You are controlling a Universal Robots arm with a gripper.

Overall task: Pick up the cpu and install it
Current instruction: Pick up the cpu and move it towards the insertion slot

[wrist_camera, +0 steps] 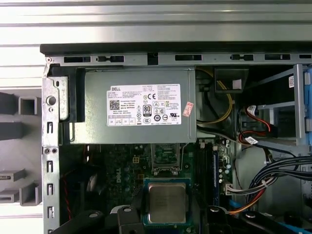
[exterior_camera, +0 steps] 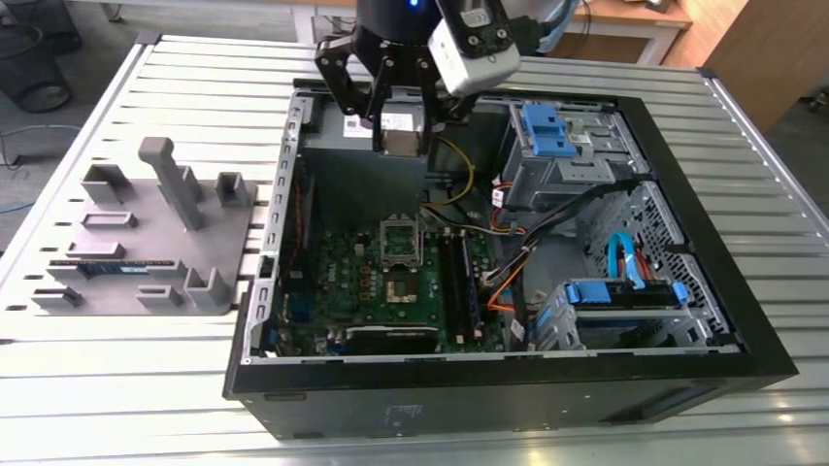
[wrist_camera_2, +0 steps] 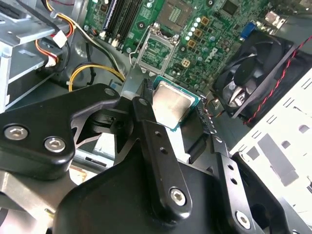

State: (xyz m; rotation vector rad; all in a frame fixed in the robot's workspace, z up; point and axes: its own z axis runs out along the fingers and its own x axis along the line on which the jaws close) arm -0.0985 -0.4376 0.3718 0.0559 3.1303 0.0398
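Slatted metal surface (exterior_camera: 778, 194) is carrying one open computer case (exterior_camera: 518, 398). On the exterior view's left it is also carrying one grey holder (exterior_camera: 220, 233), with one memory stick (exterior_camera: 111, 264) lying in it. Inside the case one grey power supply (wrist_camera: 141, 83) is sitting against a wall, and one green motherboard (exterior_camera: 349, 282) is lying flat beside it. Two blue drive brackets (exterior_camera: 545, 126) (exterior_camera: 622, 291) are showing toward the exterior view's right, and one black fan (wrist_camera_2: 253, 68) is sitting at the board's edge. One socket (wrist_camera_2: 158, 48) is lying uncovered on the board. Two black fingers (wrist_camera_2: 148, 131) are clamping the single cpu (wrist_camera_2: 170, 105) by opposite edges. It is a small flat square with a dull silver metal top and a thin green rim. It is hanging level in the air above the case, near the power supply and well clear of the socket.
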